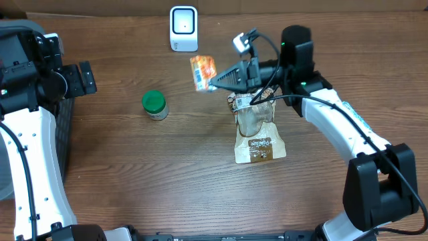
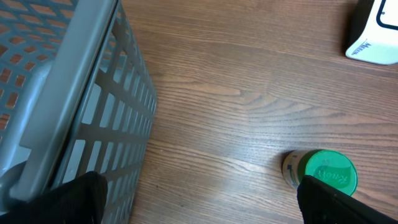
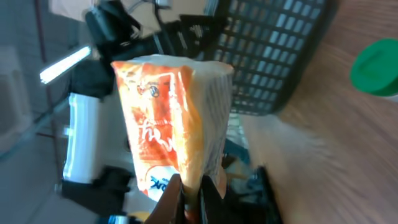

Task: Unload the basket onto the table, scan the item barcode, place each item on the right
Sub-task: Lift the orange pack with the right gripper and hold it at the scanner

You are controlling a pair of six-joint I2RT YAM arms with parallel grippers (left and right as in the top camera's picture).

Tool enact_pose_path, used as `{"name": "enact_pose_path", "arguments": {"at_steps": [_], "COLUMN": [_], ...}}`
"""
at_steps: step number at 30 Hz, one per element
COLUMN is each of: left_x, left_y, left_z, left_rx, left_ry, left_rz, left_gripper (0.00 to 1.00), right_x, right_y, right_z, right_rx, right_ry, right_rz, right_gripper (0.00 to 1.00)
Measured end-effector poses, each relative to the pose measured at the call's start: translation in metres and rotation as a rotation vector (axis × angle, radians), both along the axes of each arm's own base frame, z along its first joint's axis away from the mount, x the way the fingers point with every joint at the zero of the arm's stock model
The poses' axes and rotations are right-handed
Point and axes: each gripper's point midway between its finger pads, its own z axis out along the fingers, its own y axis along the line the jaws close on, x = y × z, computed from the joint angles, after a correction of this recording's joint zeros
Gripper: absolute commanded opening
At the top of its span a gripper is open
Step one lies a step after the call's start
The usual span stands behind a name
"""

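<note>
Orange packet: the task's item, lifted off the table just in front of the white scanner; gripped by one edge so its printed faces are left bare for reading.
Right gripper: fingers pressed together on the packet's edge, a thin pinch that covers little wrapper.
Left gripper: fingers spread wide, holding nothing, off by the grey basket, clear of the scan.
Green-lidded jar, brown pouch: resting on the table, likely waiting.
Step, as judged: presenting the barcode; whether it faces the scanner cannot be told.
</note>
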Motion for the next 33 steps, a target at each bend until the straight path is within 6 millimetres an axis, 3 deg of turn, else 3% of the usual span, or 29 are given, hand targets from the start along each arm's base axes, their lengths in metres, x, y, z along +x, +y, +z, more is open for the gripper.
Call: {"name": "enact_pose_path", "arguments": {"at_steps": [5, 12, 21, 27, 33], "left_x": [0.0, 0.0, 0.0, 0.0, 0.0], "left_y": [0.0, 0.0, 0.0, 0.0, 0.0], "left_z": [0.0, 0.0, 0.0, 0.0, 0.0], "left_rx": [0.0, 0.0, 0.0, 0.0, 0.0], "left_ry": [0.0, 0.0, 0.0, 0.0, 0.0], "left_rz": [0.0, 0.0, 0.0, -0.001, 0.0], "left_gripper": [1.0, 1.0, 0.99, 0.99, 1.0], "right_x": [0.004, 0.004, 0.004, 0.003, 0.003], "right_y": [-0.011, -0.012, -0.012, -0.012, -0.017], "right_z": [0.013, 0.017, 0.013, -0.017, -0.07], "right_rx": [0.009, -0.004, -0.005, -0.062, -0.223], "right_ry": [0.102, 0.23, 0.206, 0.302, 0.385], "right_rz": [-0.001, -0.002, -0.003, -0.036, -0.167], "right_gripper": [0.04, 0.04, 0.04, 0.04, 0.04]}}
